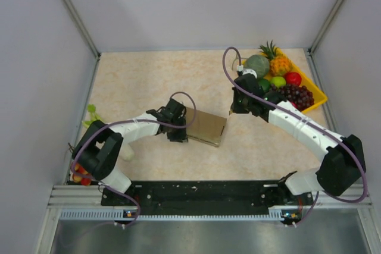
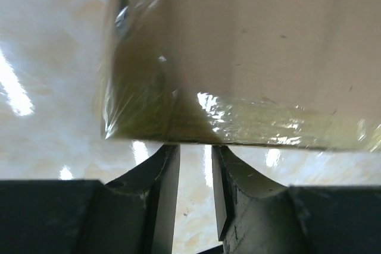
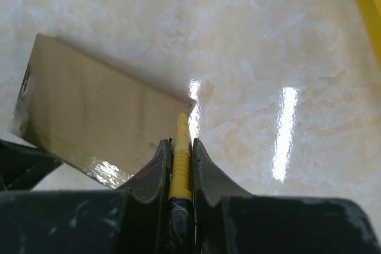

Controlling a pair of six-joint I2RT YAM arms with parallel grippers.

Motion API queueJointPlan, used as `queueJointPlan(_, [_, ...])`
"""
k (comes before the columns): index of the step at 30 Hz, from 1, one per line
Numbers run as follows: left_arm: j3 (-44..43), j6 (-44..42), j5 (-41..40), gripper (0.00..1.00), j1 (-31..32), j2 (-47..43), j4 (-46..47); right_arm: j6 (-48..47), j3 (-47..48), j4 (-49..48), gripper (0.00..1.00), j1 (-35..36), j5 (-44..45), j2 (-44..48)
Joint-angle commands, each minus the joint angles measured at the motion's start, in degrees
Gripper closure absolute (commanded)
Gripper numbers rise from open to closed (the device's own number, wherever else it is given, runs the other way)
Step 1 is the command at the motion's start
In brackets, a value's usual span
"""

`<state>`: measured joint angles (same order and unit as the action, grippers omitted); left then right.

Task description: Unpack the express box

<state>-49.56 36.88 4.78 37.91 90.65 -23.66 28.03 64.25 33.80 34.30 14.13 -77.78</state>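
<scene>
Right hand (image 3: 180, 143) is clamped shut on a yellow tool (image 3: 181, 126), its tip at the express box (image 3: 101, 111) corner just ahead. Left hand (image 2: 195, 147), narrowly parted and empty, sits at the box's opposite taped edge. Unbraced, the box may skid across the glossy worktop (image 3: 268, 57), and the tip may skate off.

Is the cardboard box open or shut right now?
Shut. The box lies flat with its lid down, and the left wrist view shows shiny clear tape wrapped over its edge.
</scene>
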Motion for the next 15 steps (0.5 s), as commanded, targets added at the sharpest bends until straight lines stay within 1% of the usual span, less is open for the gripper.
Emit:
queueJointPlan(1, [2.36, 7.49, 5.84, 0.67, -8.7, 1.09, 11.76, -2.36, 3.08, -4.53, 1.0, 0.32, -4.98, -0.1])
queueJointPlan(3, [0.79, 7.77, 9.88, 0.67, -10.66, 4.42, 13.2, -5.07, 1.94, -5.32, 1.0, 1.63, -7.27, 0.78])
queueJointPlan(4, [-1.65, 7.5, 10.68, 0.68, -12.06, 5.66, 13.29, -6.22, 1.41, -6.46, 1.0, 3.38, -7.88, 1.13])
queueJointPlan(6, [-3.69, 6.54, 13.49, 0.68, -13.12, 8.04, 14.07, -9.12, -0.51, -7.78, 1.0, 5.24, -9.38, 2.36])
queueJointPlan(10, [-9.04, 4.35, 14.73, 0.67, -15.49, 10.42, 14.96, -11.16, -3.07, -12.0, 1.0, 8.67, -13.07, 3.07])
queueJointPlan(12, [-10.38, 3.73, 16.05, 0.68, -16.55, 11.82, 15.75, -11.24, -3.25, -14.9, 1.0, 10.34, -13.25, 2.37])
queueJointPlan(13, [-11.16, 3.37, 17.36, 0.67, -17.34, 12.09, 16.1, -10.98, -2.82, -15.25, 1.0, 10.78, -12.12, 0.8])
queueJointPlan(15, [-11.7, 3.54, 17.37, 0.68, -18.57, 11.92, 15.58, -9.24, -0.36, -14.91, 1.0, 11.31, -9.92, -1.66])
